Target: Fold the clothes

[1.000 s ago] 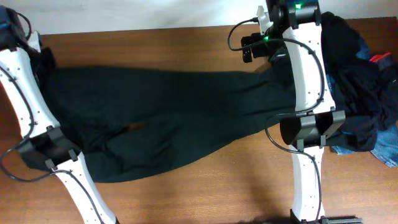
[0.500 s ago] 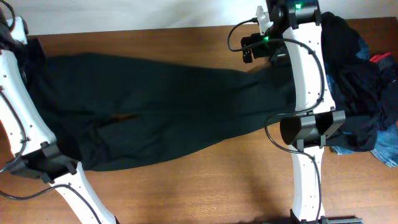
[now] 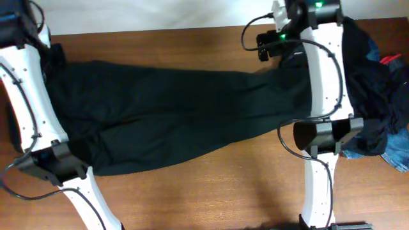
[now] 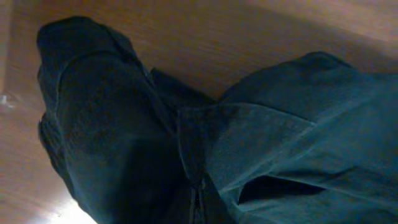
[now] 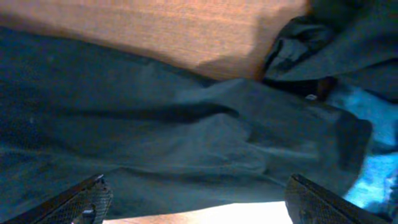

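Observation:
Long dark trousers (image 3: 179, 115) lie stretched across the wooden table (image 3: 211, 198), waist at the left, legs running right under my right arm. My left gripper (image 3: 50, 54) is at the far left corner on the waist end; its wrist view is filled with bunched waistband fabric (image 4: 199, 137) and its fingers are hidden. It is shut on that fabric. My right gripper (image 5: 205, 208) hangs open well above the trouser leg (image 5: 186, 124), with one dark fingertip (image 5: 87, 202) showing at each lower corner and nothing between them.
A heap of other clothes sits at the right edge: black garments (image 3: 374, 83), blue denim jeans (image 3: 397, 153) and a red piece (image 3: 391, 59). Both white arms cross over the trousers. Bare wood runs along the front and back edges.
The left gripper has lifted the waist end higher, and the trousers lie flatter and more stretched. The right arm has shifted slightly right, its gripper staying open.

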You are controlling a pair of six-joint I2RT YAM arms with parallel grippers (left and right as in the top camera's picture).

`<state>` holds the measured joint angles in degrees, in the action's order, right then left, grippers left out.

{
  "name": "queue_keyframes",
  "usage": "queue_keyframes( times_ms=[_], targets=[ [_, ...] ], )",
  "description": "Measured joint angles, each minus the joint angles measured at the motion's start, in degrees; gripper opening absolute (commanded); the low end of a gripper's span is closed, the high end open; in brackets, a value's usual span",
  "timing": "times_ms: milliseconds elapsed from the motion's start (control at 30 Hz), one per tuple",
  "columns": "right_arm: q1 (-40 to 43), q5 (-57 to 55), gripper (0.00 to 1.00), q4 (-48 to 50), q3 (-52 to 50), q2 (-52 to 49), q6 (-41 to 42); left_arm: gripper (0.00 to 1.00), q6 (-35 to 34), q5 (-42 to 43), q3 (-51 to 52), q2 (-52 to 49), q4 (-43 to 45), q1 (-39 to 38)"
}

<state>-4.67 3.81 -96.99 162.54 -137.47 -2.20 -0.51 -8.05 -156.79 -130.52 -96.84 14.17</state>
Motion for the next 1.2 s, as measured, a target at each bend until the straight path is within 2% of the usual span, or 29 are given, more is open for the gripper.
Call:
queue_keyframes(
  times_ms=[233, 467, 667, 933, 1100, 1200],
  targets=[
    [0.68, -0.17, 0.95, 0.0, 0.04, 1.03, -0.37, 0.01, -1.36, -2.67, 4.57, 4.48, 0.07, -1.2],
    [0.68, -0.2, 0.95, 0.0, 0.07, 1.03, -2.03, 0.01, -3.58, -10.12, 7.78, 4.96, 2.75, -4.44],
    [0.83, -0.26, 0.98, 0.0, 0.07, 1.03, -2.84, 0.01, -3.78, -11.15, 8.0, 7.85, 3.78, -7.23],
    [2.32, -0.35, 0.98, 0.0, 0.07, 1.03, -2.97, 0.01, -6.97, -11.47, 8.87, 15.58, -0.02, -7.69],
    [3.54, -0.11, 0.98, 0.0, 0.07, 1.03, -3.02, 0.01, -9.62, -11.54, 17.53, 22.58, 0.11, -7.69],
    [3.85, 0.11, 0.98, 0.0, 0.07, 1.03, -2.99, 0.01, -11.56, -12.57, 28.7, 27.12, 2.95, -7.76]
  ],
)
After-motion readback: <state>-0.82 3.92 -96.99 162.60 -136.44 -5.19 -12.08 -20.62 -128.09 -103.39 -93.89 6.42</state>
